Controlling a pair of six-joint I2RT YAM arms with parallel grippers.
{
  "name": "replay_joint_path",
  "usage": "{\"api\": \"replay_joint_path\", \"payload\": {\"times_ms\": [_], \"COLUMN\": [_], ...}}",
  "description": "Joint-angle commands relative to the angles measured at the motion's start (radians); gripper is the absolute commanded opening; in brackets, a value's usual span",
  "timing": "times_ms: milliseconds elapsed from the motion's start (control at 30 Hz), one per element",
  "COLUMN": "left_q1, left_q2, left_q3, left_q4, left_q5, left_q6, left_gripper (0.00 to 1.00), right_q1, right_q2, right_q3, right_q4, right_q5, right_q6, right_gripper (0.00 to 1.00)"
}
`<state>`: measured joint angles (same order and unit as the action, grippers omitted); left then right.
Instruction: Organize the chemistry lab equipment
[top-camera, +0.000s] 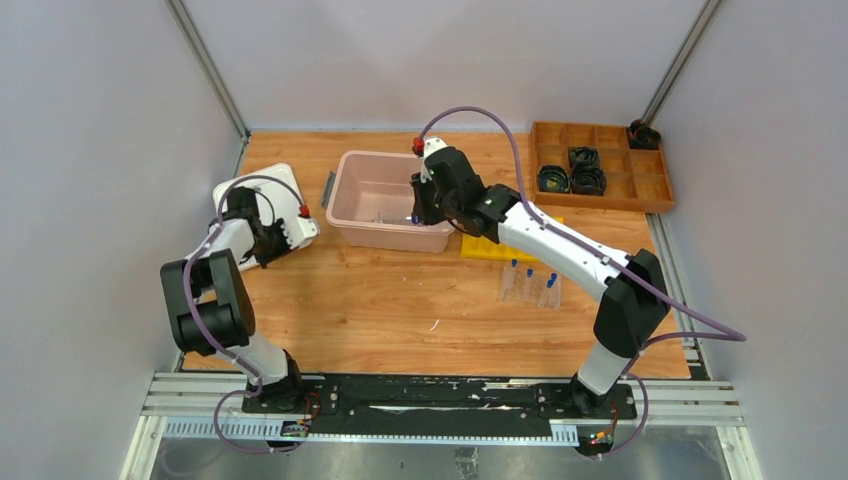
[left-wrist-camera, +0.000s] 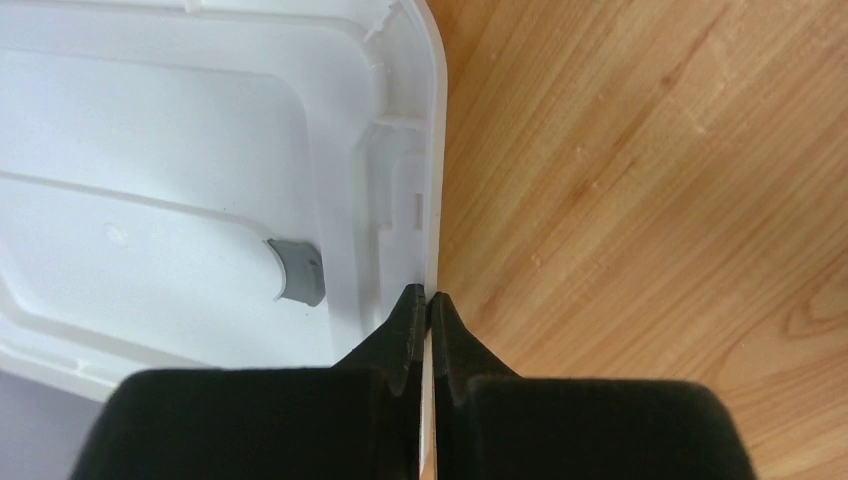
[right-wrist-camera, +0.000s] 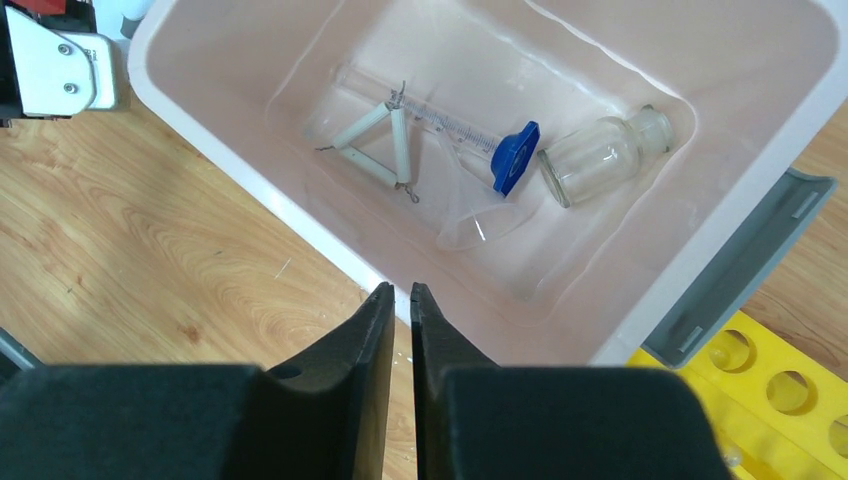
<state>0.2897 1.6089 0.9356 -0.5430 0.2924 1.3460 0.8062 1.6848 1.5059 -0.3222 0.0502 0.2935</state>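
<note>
From above, the pink bin (top-camera: 346, 190) sits open mid-table. Its white lid (top-camera: 262, 178) lies flat well to the bin's left. Just off the bin's right front corner lies the yellow tube rack (top-camera: 478, 248), partly under the right arm. Nearer the arm bases than that rack stands a clear rack (top-camera: 545, 298) holding four small tubes with blue caps (top-camera: 529, 280). Far right of the bin, a wooden compartment tray (top-camera: 650, 186) holds black ring-shaped parts (top-camera: 585, 170) (not lab gear).

In the left wrist view, the left gripper (left-wrist-camera: 428, 305) is pinched onto the lid's thin edge, which runs up between the jaws. A grey clip (left-wrist-camera: 298, 272) shows on the lid's inner face.

In the right wrist view, the right gripper (right-wrist-camera: 401, 298) hovers at the bin's near rim. Its jaws are drawn almost together with only a slit between them, and nothing visible is held. Inside the bin lie a graduated cylinder with a blue base (right-wrist-camera: 470, 130), a glass bottle (right-wrist-camera: 600, 155), a clay triangle (right-wrist-camera: 375, 145) and a clear funnel (right-wrist-camera: 480, 218).

As I judge it, the task is partway done: four pieces are binned, while both racks and the tubes are outside it, and the lid is not yet on.
</note>
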Motion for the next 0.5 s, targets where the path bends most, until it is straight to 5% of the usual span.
{"api": "replay_joint_path", "payload": {"times_ms": [0, 267, 467], "left_q1": [0.006, 0.001, -0.101], "left_q2": [-0.120, -0.301, -0.442], "left_q3": [-0.003, 0.096, 0.186], "left_q4": [0.024, -0.222, -0.419], "left_q5": [-0.046, 0.004, 0.010], "left_q6": [0.011, 0.070, 0.103], "left_gripper": [0.00, 0.00, 0.00], "right_q1": [0.005, 0.005, 0.011], "right_q2": [-0.050, -0.100, -0.246], "right_q3": [-0.011, -0.024, -0.237], "right_q4": [0.021, 0.085, 0.400], "right_q5": [0.015, -0.098, -0.338], "right_q6": [-0.029, -0.175, -0.482], "right_gripper": [0.19, 0.31, 0.53]}}
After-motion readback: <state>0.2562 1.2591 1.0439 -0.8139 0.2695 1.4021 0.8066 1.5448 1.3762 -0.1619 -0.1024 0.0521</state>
